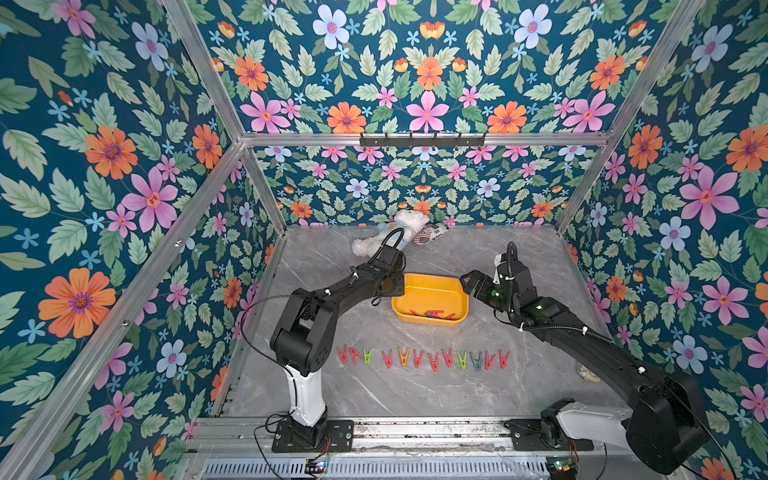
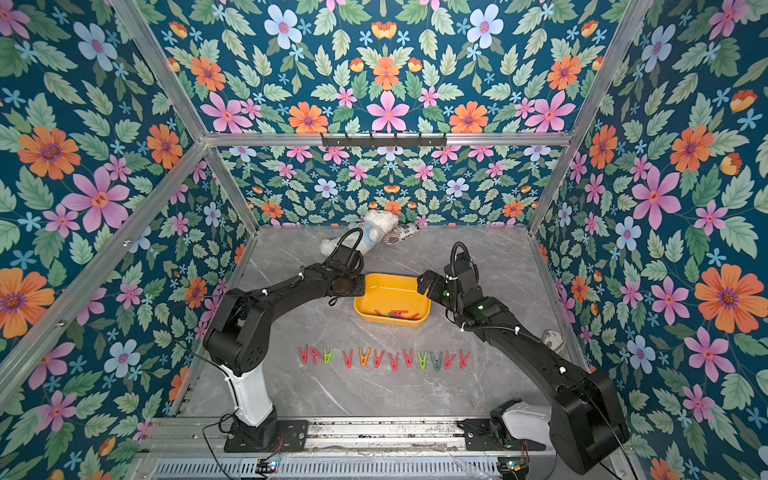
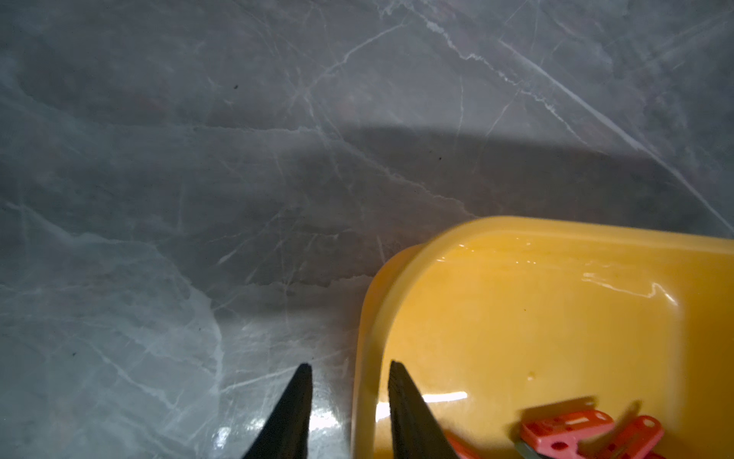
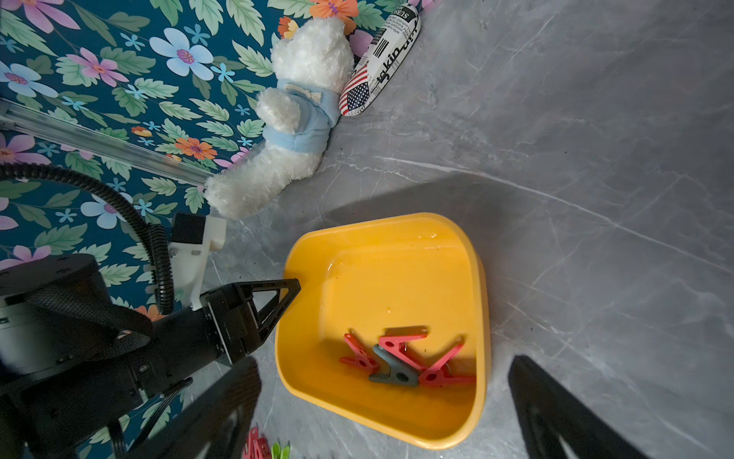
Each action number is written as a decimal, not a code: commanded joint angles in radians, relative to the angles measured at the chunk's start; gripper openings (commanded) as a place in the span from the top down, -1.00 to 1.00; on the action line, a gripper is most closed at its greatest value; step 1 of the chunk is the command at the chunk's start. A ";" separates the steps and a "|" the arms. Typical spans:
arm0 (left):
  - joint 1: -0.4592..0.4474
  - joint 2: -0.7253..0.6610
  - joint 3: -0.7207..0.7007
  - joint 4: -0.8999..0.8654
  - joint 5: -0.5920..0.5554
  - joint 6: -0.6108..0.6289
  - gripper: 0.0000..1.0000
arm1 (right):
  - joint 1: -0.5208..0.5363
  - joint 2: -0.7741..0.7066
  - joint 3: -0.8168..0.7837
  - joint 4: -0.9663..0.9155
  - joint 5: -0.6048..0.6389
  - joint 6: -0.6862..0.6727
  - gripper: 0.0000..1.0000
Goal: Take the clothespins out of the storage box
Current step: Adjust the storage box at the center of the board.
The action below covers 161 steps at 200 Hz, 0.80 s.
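Row of clothespins (mostly red) outside the yellow storage box, a few inside.

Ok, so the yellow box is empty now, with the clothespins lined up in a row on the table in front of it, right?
Not empty. The storage box holds four clothespins, three red and one grey, as the right wrist view shows. The other clothespins do lie in a row on the table in front of it.

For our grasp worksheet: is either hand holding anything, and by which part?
The right hand is open, empty. The left hand straddles the storage box at its rim; contact cannot be told.
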 commanded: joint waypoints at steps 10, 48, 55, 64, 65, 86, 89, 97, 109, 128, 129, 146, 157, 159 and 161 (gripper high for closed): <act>0.000 0.021 0.013 -0.022 0.006 0.028 0.49 | 0.000 -0.001 -0.024 0.048 -0.017 0.020 -0.99; 0.000 0.012 0.006 -0.052 0.012 0.012 0.90 | 0.000 -0.010 -0.043 0.063 -0.016 0.031 -0.99; 0.000 0.007 0.006 -0.062 0.015 0.005 0.90 | 0.000 -0.009 -0.045 0.065 -0.015 0.030 -0.99; 0.000 -0.002 0.008 -0.076 0.023 -0.006 0.93 | 0.000 -0.008 -0.046 0.068 -0.013 0.030 -0.99; 0.000 -0.003 0.008 -0.078 0.024 -0.008 0.93 | 0.000 -0.008 -0.046 0.068 -0.013 0.030 -0.99; 0.000 -0.027 0.012 -0.115 0.069 -0.045 1.00 | 0.000 -0.007 -0.047 0.075 -0.013 0.032 -0.99; 0.001 -0.030 0.014 -0.119 0.075 -0.054 1.00 | 0.001 -0.007 -0.047 0.078 -0.013 0.032 -0.99; 0.002 -0.038 0.017 -0.134 0.097 -0.078 1.00 | 0.000 -0.005 -0.045 0.077 -0.013 0.032 -0.98; 0.010 -0.044 0.026 -0.166 0.149 -0.112 1.00 | -0.001 -0.005 -0.045 0.079 -0.011 0.033 -0.99; 0.031 -0.042 0.048 -0.230 0.227 -0.172 1.00 | 0.001 -0.007 -0.042 0.079 -0.007 0.031 -0.99; 0.033 -0.040 0.049 -0.234 0.233 -0.175 1.00 | 0.001 -0.008 -0.042 0.079 -0.007 0.032 -0.99; 0.057 -0.038 0.057 -0.265 0.318 -0.217 1.00 | 0.000 -0.011 -0.041 0.077 -0.001 0.031 -0.99; 0.067 -0.047 0.048 -0.258 0.364 -0.243 1.00 | 0.000 -0.013 -0.042 0.077 0.001 0.031 -0.99; 0.068 -0.048 0.046 -0.256 0.373 -0.248 1.00 | 0.001 -0.013 -0.042 0.077 0.002 0.030 -0.99; 0.070 -0.050 0.044 -0.254 0.382 -0.253 1.00 | 0.000 -0.014 -0.042 0.077 0.002 0.030 -0.99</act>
